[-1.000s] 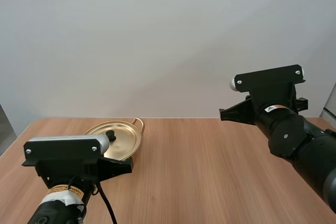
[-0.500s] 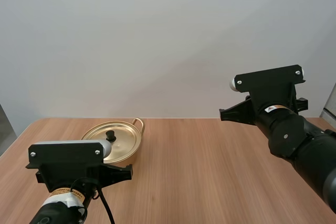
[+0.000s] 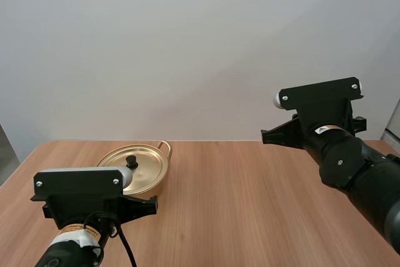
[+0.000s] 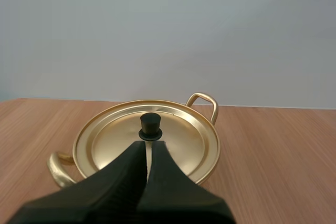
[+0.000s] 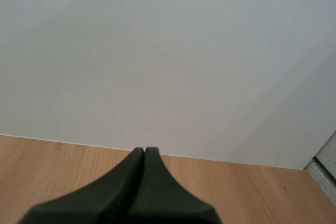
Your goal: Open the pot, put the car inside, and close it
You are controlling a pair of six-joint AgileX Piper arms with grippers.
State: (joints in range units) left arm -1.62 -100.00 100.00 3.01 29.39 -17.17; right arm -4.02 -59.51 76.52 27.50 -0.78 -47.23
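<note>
Pot stands on the left part of the table, lid seated. Left gripper is clenched on nothing, tips aimed at the black knob and just short of it (judged a line-up for lifting the lid; the fingers must part first). Right gripper is likewise clenched and empty, raised over the right side, apparently parked clear. Surface is light wood; a plain pale wall stands behind.
</note>
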